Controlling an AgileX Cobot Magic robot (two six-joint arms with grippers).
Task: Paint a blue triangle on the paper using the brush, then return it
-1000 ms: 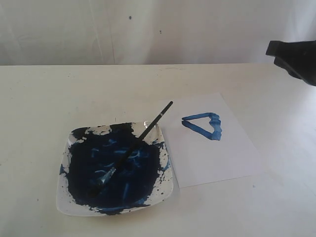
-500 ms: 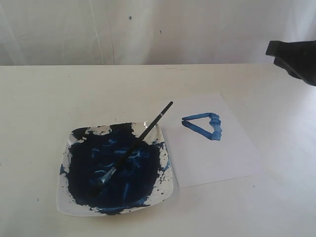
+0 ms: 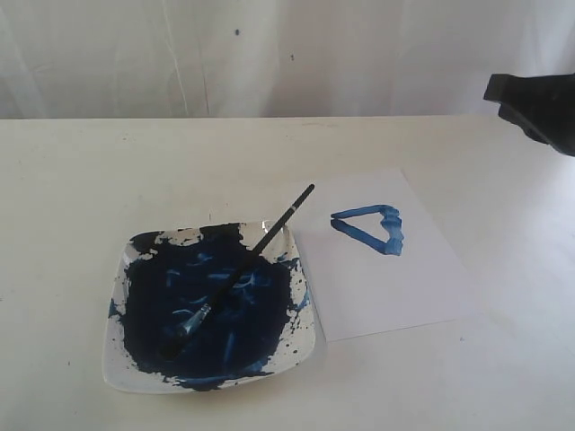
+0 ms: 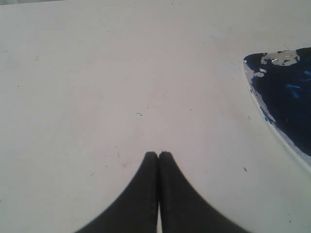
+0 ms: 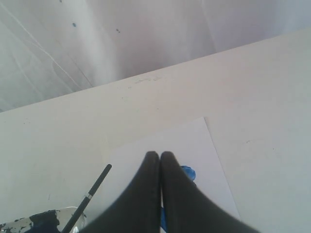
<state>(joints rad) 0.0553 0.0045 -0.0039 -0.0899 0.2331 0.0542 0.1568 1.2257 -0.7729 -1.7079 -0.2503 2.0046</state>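
Observation:
The blue triangle (image 3: 370, 228) is a small unfilled outline of thick strokes on the upper part of the paper (image 3: 382, 260). The brush (image 3: 241, 272) lies slanted across the paint dish (image 3: 123, 373), bristles in the dark blue paint, black handle end sticking out over the rim toward the paper. My right gripper (image 5: 160, 154) is shut and empty, high above the paper (image 5: 204, 145), hiding most of the blue triangle (image 5: 188, 172); the brush handle (image 5: 92, 191) shows beside it. My left gripper (image 4: 158, 154) is shut and empty over bare table, the dish (image 4: 257, 94) off to one side.
A dark part of the right arm (image 3: 537, 108) shows at the right edge of the exterior view. A white cloth backdrop (image 3: 269, 54) hangs behind the cream table (image 3: 81, 180).

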